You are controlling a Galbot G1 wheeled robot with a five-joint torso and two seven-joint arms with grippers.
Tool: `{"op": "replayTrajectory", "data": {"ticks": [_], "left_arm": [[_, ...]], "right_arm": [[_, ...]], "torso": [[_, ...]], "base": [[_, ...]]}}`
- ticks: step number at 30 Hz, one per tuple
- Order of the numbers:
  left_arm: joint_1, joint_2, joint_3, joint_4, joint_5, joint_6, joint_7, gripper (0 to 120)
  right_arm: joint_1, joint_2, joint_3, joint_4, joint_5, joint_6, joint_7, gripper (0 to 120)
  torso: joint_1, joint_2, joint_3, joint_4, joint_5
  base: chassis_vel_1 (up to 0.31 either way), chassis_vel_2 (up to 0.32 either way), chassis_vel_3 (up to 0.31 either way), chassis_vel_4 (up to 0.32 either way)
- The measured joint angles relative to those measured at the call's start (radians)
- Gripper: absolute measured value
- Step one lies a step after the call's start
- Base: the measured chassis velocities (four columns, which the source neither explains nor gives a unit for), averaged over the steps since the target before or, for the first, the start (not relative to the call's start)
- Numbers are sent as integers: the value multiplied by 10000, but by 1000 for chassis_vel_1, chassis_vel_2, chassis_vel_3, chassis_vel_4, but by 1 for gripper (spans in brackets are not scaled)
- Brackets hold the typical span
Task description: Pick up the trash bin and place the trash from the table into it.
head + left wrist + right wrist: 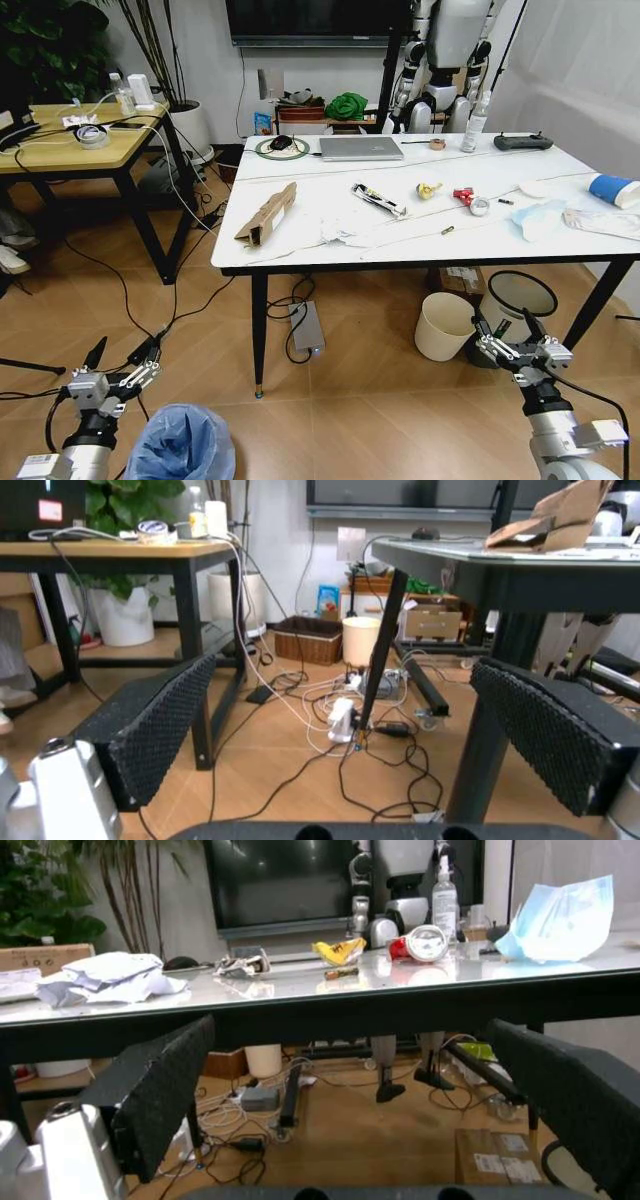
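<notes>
- The table is standing ahead of the robot, carrying the litter: a torn cardboard box near its left front edge, crumpled paper mid-front, a blue cup and a light-blue mask toward its right end.
- The trash bin, lined with a blue bag, is sitting on the floor well short of the table's left front leg.
- The left gripper is hovering low, just beside the bin, its fingers spread wide and holding nothing.
- The right gripper is hanging below the table's right front edge, its fingers also wide apart and empty.
- No writing on any item is readable.
</notes>
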Motion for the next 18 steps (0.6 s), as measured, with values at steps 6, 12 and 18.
{"op": "replayTrajectory", "data": {"ticks": [6,12,18], "left_arm": [[-11,-113,-121,-2,28,10,-3,100],[20,-217,-113,111,74,-14,45,100],[-76,-238,-99,248,74,-36,121,100]], "right_arm": [[216,-3,-269,-330,-89,3,-5,100],[322,22,-495,-497,-254,-25,11,100],[243,10,-460,-594,-333,-26,26,100]], "torso": [[-121,-270,-150,1,2],[-228,-535,-309,2,0],[-341,-801,-465,1,1]], "base": [[0,0,0,0],[0,0,0,0],[0,0,0,0]]}}
